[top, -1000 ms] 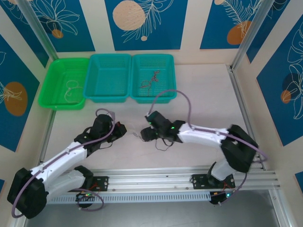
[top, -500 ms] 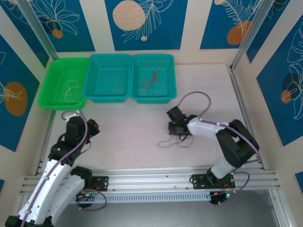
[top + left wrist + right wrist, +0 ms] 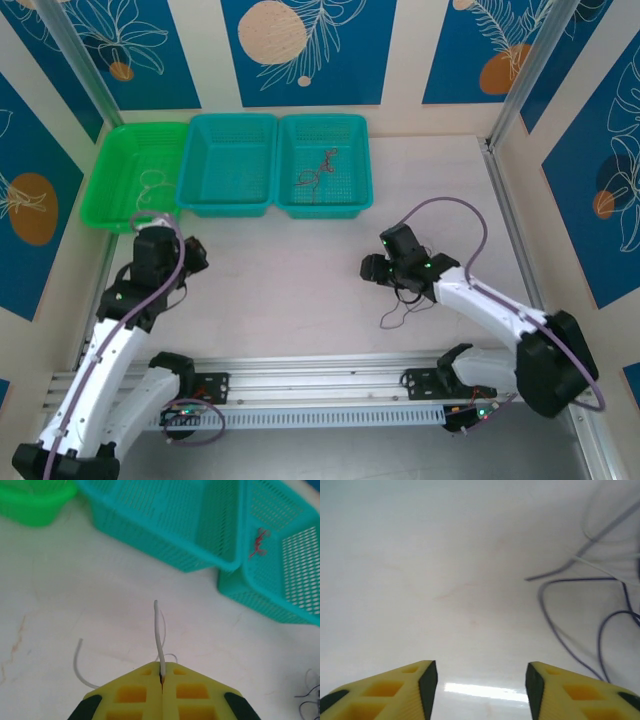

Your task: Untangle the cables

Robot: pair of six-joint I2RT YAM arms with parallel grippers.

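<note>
Three baskets stand in a row along the tabletop's far edge, toward the far-left corner: one green basket (image 3: pixel 100 185) and two teal baskets, middle (image 3: pixel 228 205) and right (image 3: pixel 325 207). Four wire groups can be counted. One pale wire (image 3: pixel 150 190) lies coiled in the green basket. One red wire (image 3: pixel 318 172) lies in the right teal basket. One white wire (image 3: pixel 158 637) is in the left gripper (image 3: pixel 162 674). One dark wire (image 3: pixel 398 315) lies in loose loops on the bare tabletop right of centre; its strands cannot be counted apart.

There are two arms, each with one gripper. The left gripper hangs near the left edge, just on the near side of the green basket. Its jaws are pressed together on the white wire, which rises in one stub from the seam between the fingers, while a second end curls out to the left over the tabletop.

The right gripper (image 3: pixel 481 680) sits right of centre with its jaws spread apart over bare tabletop. The dark wire lies off to the right of its right finger and apart from it, between this gripper and the near edge.
</note>
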